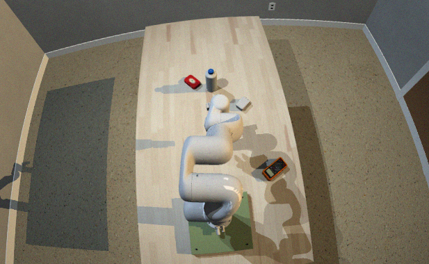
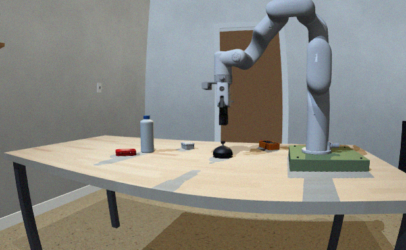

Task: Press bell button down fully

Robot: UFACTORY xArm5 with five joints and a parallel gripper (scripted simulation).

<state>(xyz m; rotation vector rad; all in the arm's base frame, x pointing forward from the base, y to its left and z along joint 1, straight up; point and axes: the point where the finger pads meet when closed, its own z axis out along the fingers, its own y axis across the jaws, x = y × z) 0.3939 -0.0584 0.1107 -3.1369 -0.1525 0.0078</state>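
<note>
The bell [image 2: 222,152] is a black dome with a small button on top, standing on the wooden table near its middle. My gripper [image 2: 223,122] points straight down directly above the bell, a clear gap over the button, touching nothing. Its dark fingers look drawn together with nothing between them. In the overhead view the arm's wrist [image 1: 220,104] covers both the gripper and the bell.
A white bottle with a blue cap [image 2: 147,134] and a flat red box [image 2: 126,152] stand left of the bell. A small grey tin [image 2: 187,145] lies behind it. An orange multimeter [image 2: 269,145] lies near the green robot base [image 2: 329,158].
</note>
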